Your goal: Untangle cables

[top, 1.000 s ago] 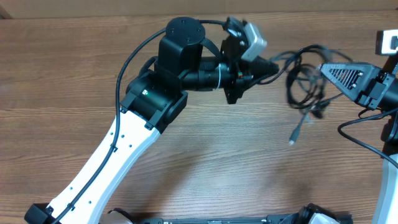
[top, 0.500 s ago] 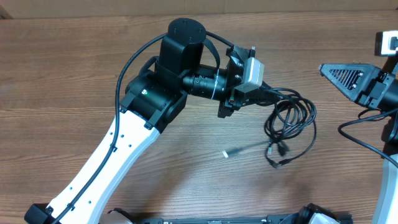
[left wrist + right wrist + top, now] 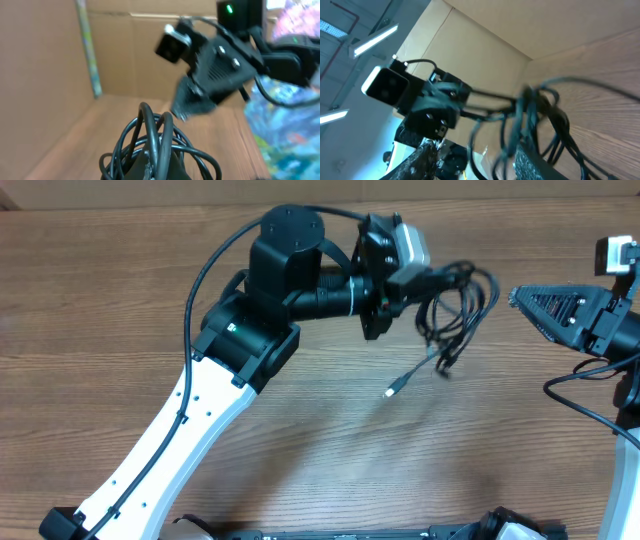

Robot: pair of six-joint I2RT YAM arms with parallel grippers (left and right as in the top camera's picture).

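The cables are a tangled bunch of thin black cords hanging from my left gripper, which is shut on them above the table. One silver-tipped plug trails down to the left of the bunch. In the left wrist view the loops stand clamped between my fingers. My right gripper points at the bunch from the right, a short gap away. Its jaws stand open in the right wrist view, with the blurred cables just ahead of them and none gripped.
The wooden table spreads under both arms. My left arm crosses it from the near left. Cardboard walls stand at the far edge. My right arm's own thicker wire loops at the right edge.
The bunch was stretched between both grippers, then dropped free of the right one. My left gripper has since swung it back toward the far side. The right jaws have opened.
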